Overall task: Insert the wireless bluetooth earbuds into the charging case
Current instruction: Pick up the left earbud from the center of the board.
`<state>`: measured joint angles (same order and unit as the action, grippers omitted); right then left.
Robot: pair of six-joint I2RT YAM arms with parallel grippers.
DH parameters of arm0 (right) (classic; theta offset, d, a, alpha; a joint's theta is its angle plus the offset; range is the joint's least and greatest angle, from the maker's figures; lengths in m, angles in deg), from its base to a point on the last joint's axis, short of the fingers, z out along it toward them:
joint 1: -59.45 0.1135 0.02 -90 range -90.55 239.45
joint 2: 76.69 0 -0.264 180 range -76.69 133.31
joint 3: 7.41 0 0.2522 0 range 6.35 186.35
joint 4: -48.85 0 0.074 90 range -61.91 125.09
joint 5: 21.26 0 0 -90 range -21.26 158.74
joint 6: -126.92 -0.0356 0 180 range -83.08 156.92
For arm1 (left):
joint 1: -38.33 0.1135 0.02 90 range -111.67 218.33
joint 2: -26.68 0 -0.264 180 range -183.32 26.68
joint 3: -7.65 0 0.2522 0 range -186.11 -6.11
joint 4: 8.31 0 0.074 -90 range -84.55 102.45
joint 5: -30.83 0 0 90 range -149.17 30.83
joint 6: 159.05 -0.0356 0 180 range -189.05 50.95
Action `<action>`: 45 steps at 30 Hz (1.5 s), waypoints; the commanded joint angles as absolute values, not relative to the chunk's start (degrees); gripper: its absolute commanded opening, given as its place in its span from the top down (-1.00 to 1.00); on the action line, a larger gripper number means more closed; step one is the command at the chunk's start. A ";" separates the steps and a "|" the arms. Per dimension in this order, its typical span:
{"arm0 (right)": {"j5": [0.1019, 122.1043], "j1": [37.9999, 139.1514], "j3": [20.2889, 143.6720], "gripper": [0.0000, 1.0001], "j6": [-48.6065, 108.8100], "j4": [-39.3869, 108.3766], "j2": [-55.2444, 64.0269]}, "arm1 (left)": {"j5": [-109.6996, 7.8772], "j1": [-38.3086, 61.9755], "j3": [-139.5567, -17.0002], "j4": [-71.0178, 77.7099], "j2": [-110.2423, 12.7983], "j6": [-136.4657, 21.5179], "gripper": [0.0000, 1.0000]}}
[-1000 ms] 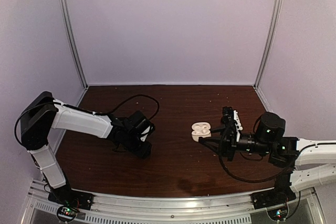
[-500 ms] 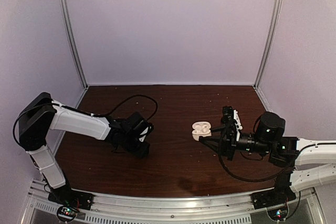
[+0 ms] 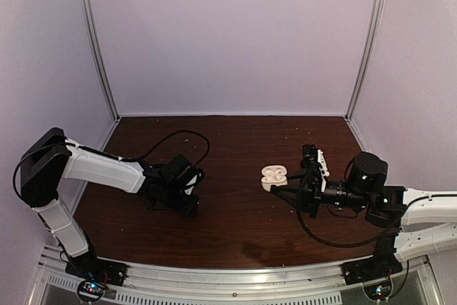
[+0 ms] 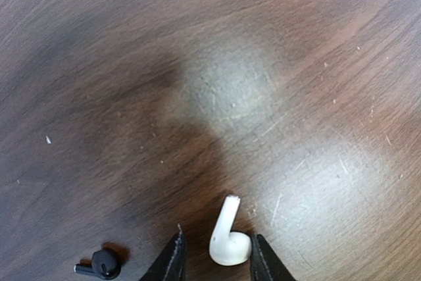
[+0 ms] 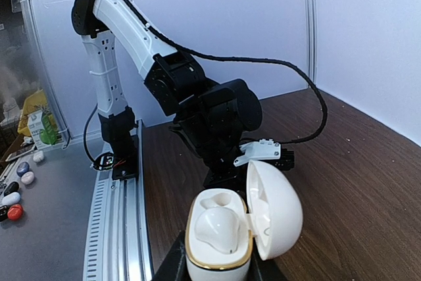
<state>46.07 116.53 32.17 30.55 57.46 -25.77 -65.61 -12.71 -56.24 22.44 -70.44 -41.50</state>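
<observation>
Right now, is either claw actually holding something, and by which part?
The right gripper clamps the open charging case by its lower shell. The left gripper only straddles the bulb of a white earbud, a gap showing; not gripped.

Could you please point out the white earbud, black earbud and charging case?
white earbud [image 4: 230, 247], left wrist view, its rounded head.
black earbud [image 4: 104, 264], left wrist view, its body.
charging case [image 5: 279, 210], right wrist view, its lid.
</observation>
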 commanded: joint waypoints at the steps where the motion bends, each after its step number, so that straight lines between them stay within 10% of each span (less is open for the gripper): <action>1: 45.76 116.03 32.79 1.00 30.72 58.03 -25.69 | -65.51 -12.14 -53.80 23.25 -70.13 -42.58 0.32; 33: 43.49 115.61 31.88 1.00 32.72 60.07 -24.24 | -66.66 -11.68 -53.26 22.54 -65.58 -51.72 0.68; 45: 42.50 116.15 30.10 1.00 50.19 65.98 -21.31 | -49.55 -14.61 -59.34 31.23 -50.56 -51.21 0.77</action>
